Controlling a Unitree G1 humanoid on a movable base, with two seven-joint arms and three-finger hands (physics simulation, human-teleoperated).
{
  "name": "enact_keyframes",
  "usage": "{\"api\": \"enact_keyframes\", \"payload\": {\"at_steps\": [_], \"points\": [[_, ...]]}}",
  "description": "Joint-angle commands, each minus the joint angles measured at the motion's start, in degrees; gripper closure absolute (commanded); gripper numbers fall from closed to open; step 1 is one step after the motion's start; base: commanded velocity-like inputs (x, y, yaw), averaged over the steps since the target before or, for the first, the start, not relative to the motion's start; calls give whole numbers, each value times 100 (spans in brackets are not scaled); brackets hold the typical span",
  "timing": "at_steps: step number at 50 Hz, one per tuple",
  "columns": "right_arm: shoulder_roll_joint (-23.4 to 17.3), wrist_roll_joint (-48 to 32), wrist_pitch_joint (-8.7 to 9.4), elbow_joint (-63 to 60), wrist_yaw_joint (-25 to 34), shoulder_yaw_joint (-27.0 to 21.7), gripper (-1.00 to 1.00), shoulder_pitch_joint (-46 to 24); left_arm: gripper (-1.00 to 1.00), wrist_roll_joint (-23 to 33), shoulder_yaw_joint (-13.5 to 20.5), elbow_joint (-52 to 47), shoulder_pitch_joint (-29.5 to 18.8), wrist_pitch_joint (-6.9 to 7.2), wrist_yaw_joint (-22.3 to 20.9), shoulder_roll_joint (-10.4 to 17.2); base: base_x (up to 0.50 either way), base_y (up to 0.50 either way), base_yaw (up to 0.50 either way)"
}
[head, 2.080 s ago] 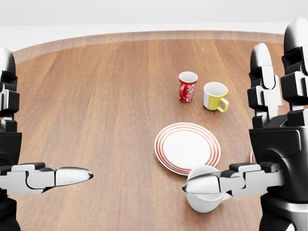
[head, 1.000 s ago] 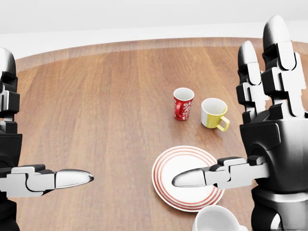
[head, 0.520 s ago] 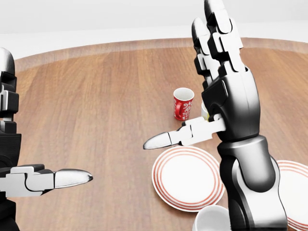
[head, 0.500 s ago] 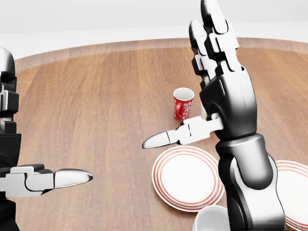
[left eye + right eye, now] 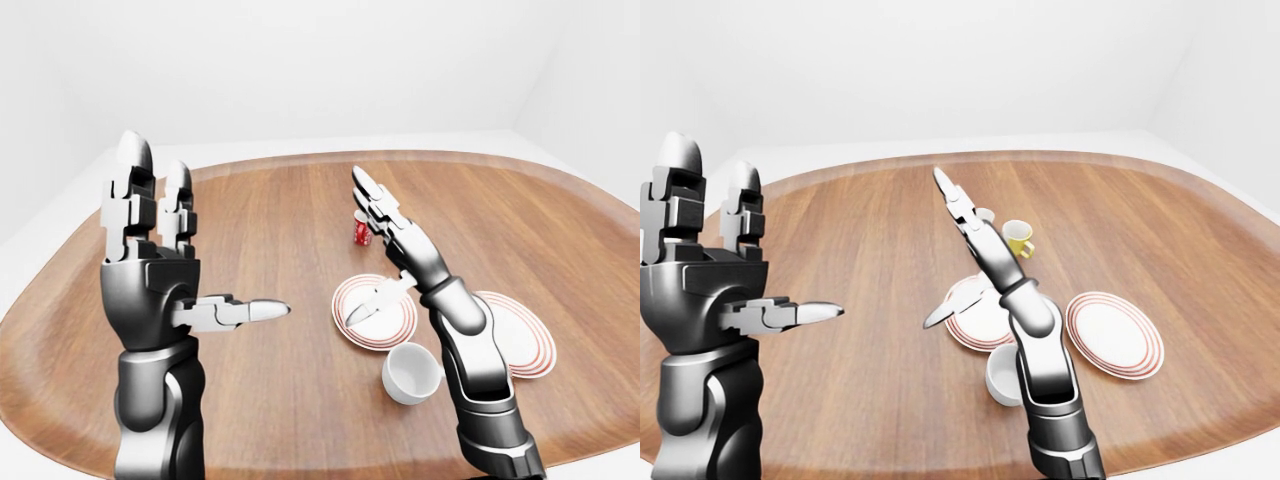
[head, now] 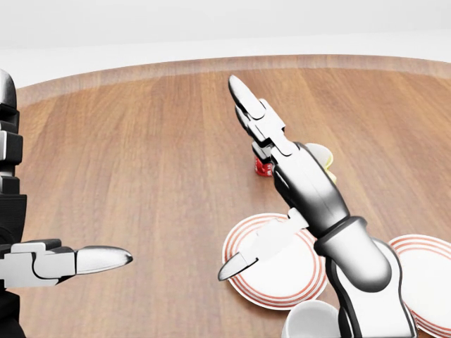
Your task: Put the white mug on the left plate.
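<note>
Both hands (image 5: pixel 390 235) spread wide, holding nothing

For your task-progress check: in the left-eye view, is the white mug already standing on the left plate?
No: the white mug stands on the wooden table, just below the left plate.

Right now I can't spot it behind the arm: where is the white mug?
In the left-eye view the white mug stands on the table just below the left plate, beside the right arm's forearm.
</note>
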Motion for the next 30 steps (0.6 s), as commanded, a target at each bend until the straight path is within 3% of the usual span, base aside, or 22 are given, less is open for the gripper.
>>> {"api": "enact_keyframes", "payload": {"at_steps": [1,19,30], "points": [[-57,-534,0,-709,653,98,-100,523,-95,-48,82,-13,-49,0,11,24,0,0,0],[-104,-1012,0,-1895,891,285,-100,1825,-95,-64,82,-61,-50,0,29,33,0,0,0],[-164,-1895,0,-1944,954,439,-100,2436,-95,-57,84,-54,-60,0,28,30,0,0,0]]}}
